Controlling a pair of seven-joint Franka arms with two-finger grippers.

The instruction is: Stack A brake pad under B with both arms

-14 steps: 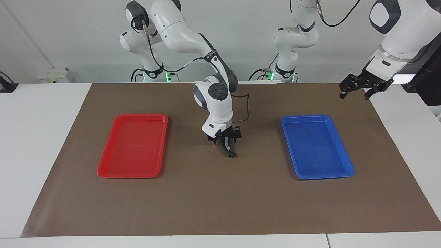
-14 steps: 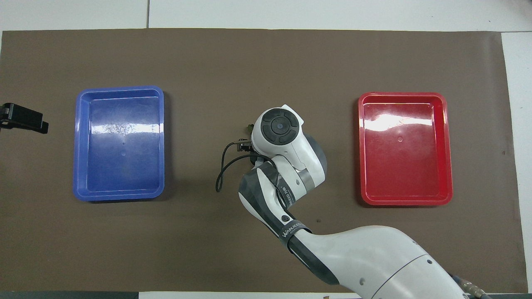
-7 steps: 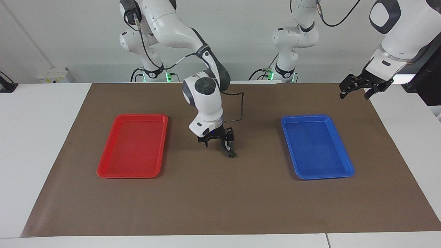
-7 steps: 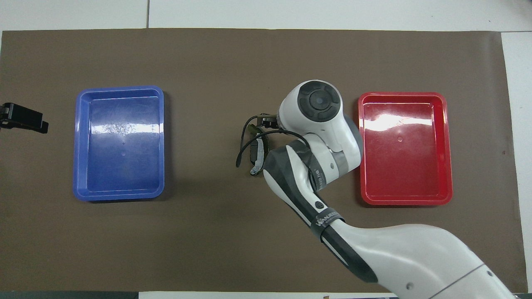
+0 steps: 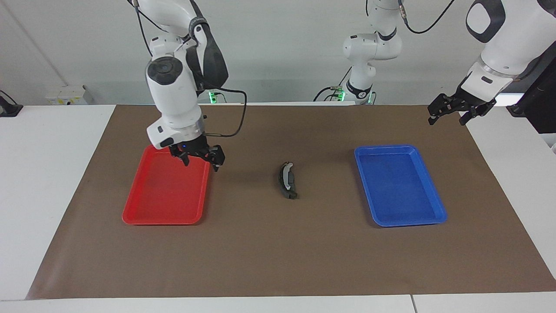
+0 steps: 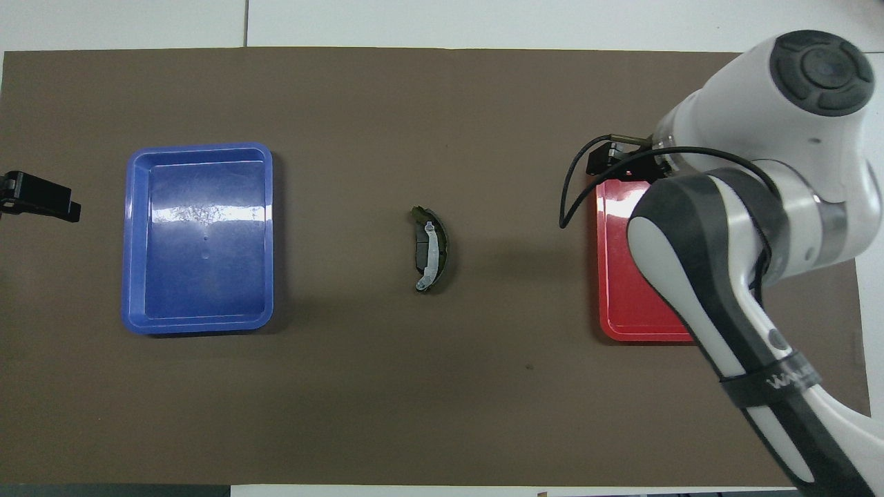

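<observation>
In the middle of the brown mat lies B [image 5: 285,172] [image 6: 431,250], a dark crescent with a silvery strip, resting on top of the A brake pad [image 5: 291,192] [image 6: 419,255]. Only a dark grey edge of that short pad shows beside and below the strip. No gripper touches the pair. My right gripper [image 5: 201,164] hangs open with nothing in it over the edge of the red tray [image 5: 165,204] that faces the pads. In the overhead view the arm covers most of it. My left gripper [image 5: 446,121] [image 6: 38,197] waits open and raised over the mat's edge at the left arm's end.
A blue tray [image 5: 406,217] [image 6: 200,321] with nothing in it lies toward the left arm's end of the pads. The red tray [image 6: 611,324] also holds nothing. The right arm's elbow and forearm [image 6: 718,262] stand over much of the red tray.
My right gripper has lifted off the stacked pads and swung over to the red tray, leaving B on the A brake pad. The left arm has not moved.
</observation>
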